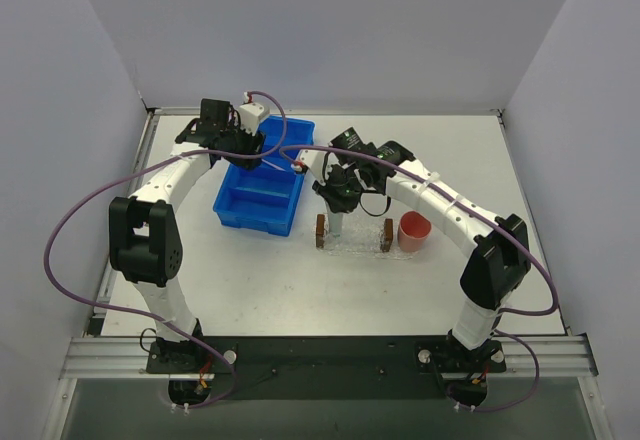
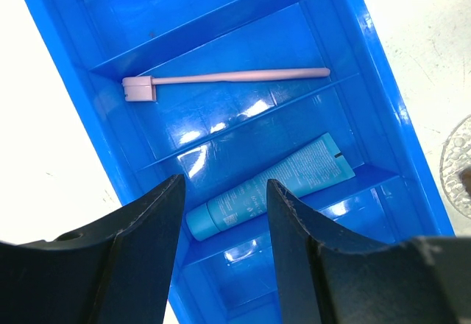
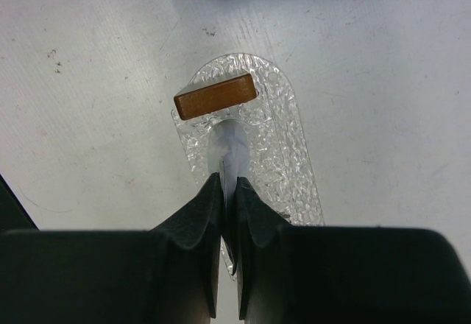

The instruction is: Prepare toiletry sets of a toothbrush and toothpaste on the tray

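Note:
The pink-lilac toothbrush lies across one compartment of the blue bin. A bright blue toothpaste tube lies in the compartment beside it. My left gripper hovers open above that tube's cap end, with nothing between its fingers. Over the clear glittery tray, my right gripper is shut on a pale grey-blue toothpaste tube. The tube's free end points down toward the tray beside a brown block. In the top view, the right gripper stands over the tray's left end.
The blue bin sits left of the tray, with my left gripper above it. A round pink cup stands just right of the tray. White walls enclose the table on three sides.

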`<state>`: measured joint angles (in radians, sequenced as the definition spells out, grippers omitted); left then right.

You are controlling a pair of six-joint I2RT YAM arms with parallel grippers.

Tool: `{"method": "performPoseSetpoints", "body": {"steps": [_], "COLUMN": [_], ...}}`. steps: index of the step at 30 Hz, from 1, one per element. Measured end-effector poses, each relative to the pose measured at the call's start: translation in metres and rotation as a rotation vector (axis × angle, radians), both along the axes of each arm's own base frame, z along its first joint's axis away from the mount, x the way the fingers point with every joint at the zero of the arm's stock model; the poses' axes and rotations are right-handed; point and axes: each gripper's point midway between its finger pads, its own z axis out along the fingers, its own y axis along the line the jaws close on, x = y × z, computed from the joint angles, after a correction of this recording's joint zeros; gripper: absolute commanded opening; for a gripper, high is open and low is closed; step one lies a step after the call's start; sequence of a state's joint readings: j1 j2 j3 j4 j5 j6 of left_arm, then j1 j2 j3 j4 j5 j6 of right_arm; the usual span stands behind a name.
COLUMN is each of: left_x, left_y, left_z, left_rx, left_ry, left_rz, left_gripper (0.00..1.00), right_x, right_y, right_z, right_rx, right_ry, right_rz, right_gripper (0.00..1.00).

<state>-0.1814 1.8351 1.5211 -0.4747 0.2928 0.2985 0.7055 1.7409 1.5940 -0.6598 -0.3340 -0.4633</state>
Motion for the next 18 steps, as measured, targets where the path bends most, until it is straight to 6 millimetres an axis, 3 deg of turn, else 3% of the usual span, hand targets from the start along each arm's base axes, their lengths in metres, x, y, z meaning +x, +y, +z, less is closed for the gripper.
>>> {"method": "performPoseSetpoints", "body": {"steps": [18], "left_x": [-0.001], "left_y": [0.000], "left_z": [-0.008], "left_rx": [0.002], "left_ry": [0.023], "left_rz": [-0.002], "left_gripper": [0.58], "right_x": [0.000], "right_y": [-0.001], "right_z": [-0.013], "right_rx": [0.002], "right_ry": [0.012], "right_rz": [-0.020], "right_gripper": [0.00]}}
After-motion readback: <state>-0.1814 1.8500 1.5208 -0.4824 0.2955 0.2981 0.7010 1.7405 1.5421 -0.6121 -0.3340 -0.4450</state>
